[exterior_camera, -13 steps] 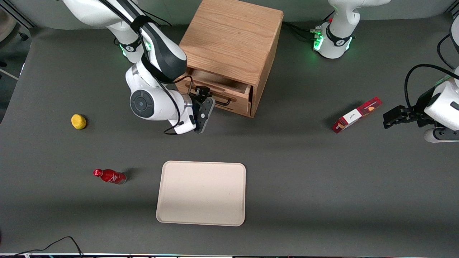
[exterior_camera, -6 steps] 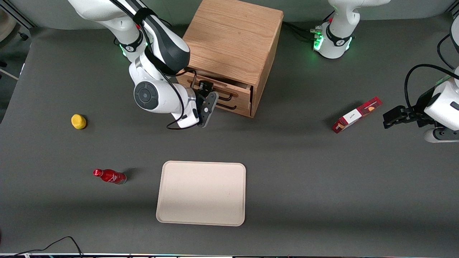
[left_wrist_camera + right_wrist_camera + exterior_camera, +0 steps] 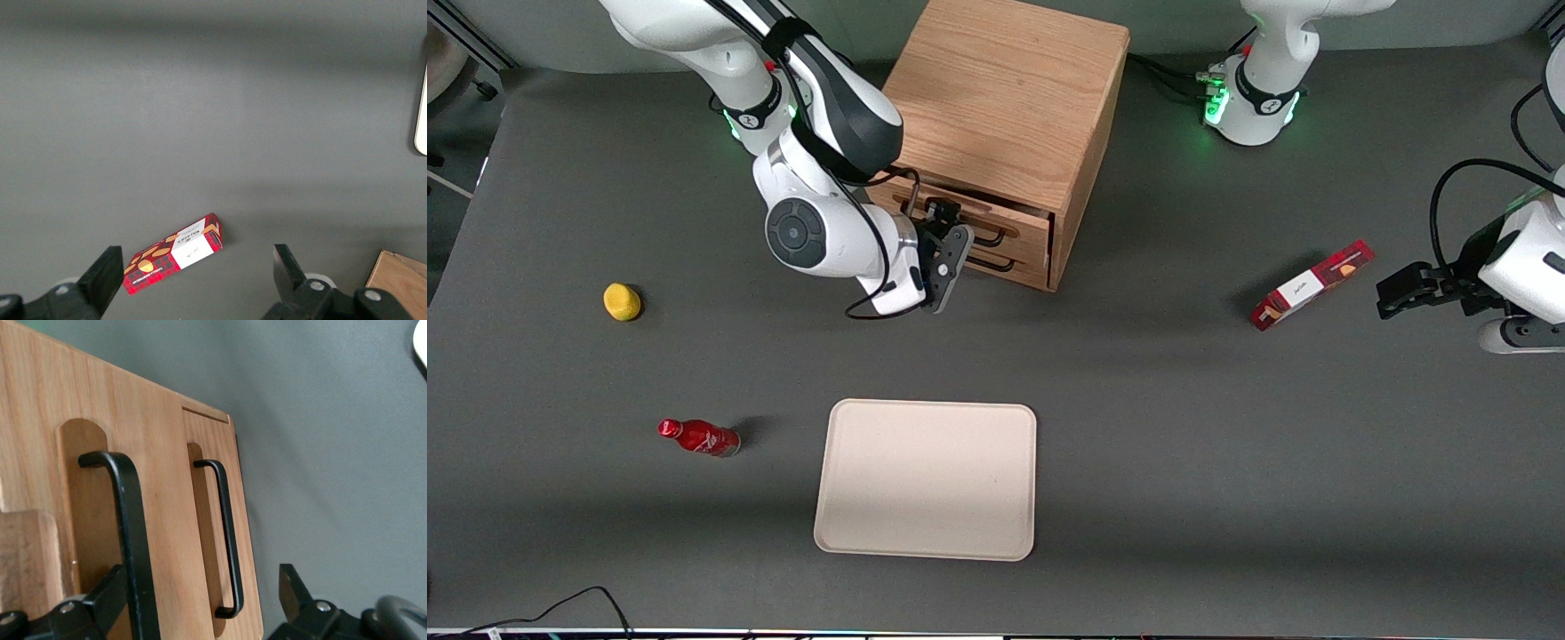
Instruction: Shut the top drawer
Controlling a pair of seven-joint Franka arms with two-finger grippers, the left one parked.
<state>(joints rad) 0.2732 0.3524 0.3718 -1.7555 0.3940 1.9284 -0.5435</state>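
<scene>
The tool [image 3: 941, 233], fingers spread and holding nothing, sits at the top drawer [image 3: 976, 216], whose front is nearly flush with the oak cabinet [image 3: 1005, 98]; the arm hides the drawer's end toward the working arm.

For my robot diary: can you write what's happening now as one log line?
task: close top drawer | top drawer: nearly shut | hand: open, at drawer's black handle | tray: nearer camera

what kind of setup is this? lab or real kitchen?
Likely a robot lab bench: gray mat table, oak cabinet with the top drawer, scattered test props like a tray. The pincer sits in front of the drawer.
</scene>
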